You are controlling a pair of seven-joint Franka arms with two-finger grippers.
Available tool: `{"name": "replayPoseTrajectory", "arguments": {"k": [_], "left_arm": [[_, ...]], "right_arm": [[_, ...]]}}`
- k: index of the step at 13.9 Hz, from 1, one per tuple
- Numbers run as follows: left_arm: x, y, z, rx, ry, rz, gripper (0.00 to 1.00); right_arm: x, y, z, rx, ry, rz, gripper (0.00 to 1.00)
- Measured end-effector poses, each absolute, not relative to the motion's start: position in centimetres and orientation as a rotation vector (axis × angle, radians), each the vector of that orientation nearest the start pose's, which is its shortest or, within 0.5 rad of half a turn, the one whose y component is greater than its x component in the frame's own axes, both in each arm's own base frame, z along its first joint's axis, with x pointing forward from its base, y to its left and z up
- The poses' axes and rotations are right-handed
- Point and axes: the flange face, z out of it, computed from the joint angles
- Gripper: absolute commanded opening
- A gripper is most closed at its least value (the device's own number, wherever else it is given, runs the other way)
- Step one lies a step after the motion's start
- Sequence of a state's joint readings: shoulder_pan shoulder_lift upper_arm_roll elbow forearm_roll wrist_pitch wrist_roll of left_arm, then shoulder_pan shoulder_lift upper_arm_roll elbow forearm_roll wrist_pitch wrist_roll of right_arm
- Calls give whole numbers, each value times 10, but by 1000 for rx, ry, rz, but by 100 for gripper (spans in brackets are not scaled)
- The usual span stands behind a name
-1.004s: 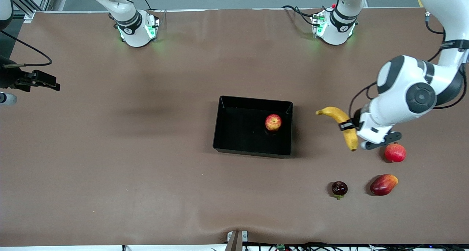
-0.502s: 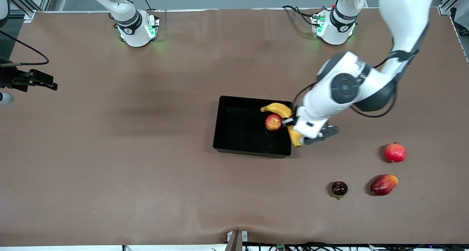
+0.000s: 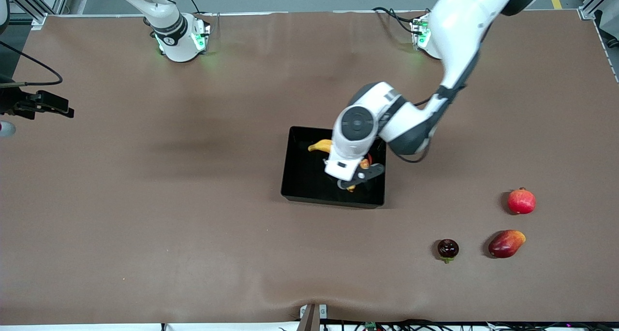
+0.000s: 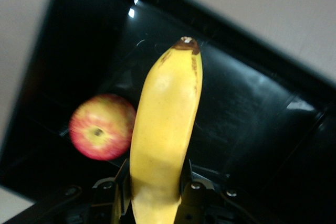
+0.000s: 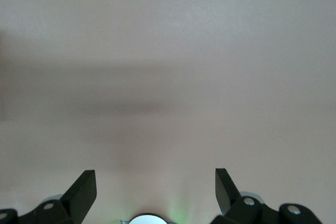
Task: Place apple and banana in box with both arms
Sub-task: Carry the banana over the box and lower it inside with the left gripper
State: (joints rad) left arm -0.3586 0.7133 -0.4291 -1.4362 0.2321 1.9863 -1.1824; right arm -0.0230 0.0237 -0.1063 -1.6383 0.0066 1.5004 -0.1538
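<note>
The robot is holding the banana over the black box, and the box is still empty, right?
Not quite. The left gripper does hold the banana over the black box, but the box is not empty: the apple already lies in it. The left wrist view shows the apple on the box floor beside the banana.

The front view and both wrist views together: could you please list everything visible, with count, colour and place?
box: one, black, mid-table.
apple: one, red and yellow, in the box.
banana: one, yellow, gripped over the box.
pomegranate-like fruit: one, plain red, toward the left arm's end.
mango: one, red-orange, nearer the camera than the red fruit.
dark fruit: one, maroon, beside the mango.
table: one, brown.
left gripper: shut on the banana, over the box.
right gripper: open, empty, waiting over bare table.
</note>
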Motion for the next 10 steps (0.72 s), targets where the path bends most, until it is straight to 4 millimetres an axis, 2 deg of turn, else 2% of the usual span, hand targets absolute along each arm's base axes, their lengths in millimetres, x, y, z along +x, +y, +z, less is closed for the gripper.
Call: {"name": "replayPoseTrajectory", "arguments": {"k": [7,8,9,10], "left_arm": [[547,-468,213,-3130,-561,190,0],[545,-471,203,-3140,-554,195,17],[543,-475,196,-3151,-552,195,61],[542,-477,192,-3163,-552,190,100]], "right_arm": [[545,-66,574,-3104,-46,255,100],[545,-66,574,-3104,-47,253,100],[545,-66,575,-3104,-48,251,100],[545,-65,575,-3104,-50,250,100]]}}
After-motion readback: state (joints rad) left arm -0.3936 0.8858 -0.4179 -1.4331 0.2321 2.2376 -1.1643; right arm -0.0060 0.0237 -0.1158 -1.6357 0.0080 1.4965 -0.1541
